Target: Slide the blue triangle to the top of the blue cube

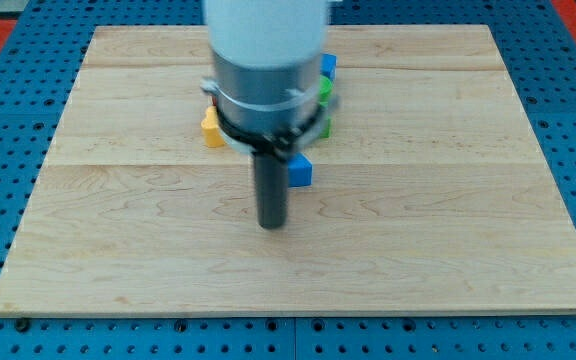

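Note:
A blue block [300, 170] lies near the board's middle, just right of my rod; its shape is not clear. A second blue block [328, 66] peeks out near the view's top, at the arm's right edge. Which one is the triangle and which the cube cannot be told. My tip [271, 224] rests on the wooden board [448, 200], below and slightly left of the lower blue block, a short gap away.
A yellow block [212, 128] sits at the arm's left edge, with a sliver of red [209, 89] above it. Green blocks [324, 92] show at the arm's right edge. The arm's body hides the rest of this cluster.

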Controlling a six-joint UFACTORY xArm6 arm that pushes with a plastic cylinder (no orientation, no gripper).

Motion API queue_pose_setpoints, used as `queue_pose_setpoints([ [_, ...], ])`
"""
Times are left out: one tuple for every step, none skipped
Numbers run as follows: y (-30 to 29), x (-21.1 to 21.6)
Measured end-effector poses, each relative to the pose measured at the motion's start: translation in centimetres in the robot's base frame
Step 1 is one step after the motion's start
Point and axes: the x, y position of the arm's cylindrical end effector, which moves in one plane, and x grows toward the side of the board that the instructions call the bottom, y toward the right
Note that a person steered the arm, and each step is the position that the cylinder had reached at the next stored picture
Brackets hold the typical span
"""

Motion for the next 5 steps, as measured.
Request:
queue_pose_setpoints([
  [-0.1, -3.1],
  [-1.0, -5.3],
  [6.0, -5.3],
  [5.8, -2.1],
  [6.2, 1.4],
])
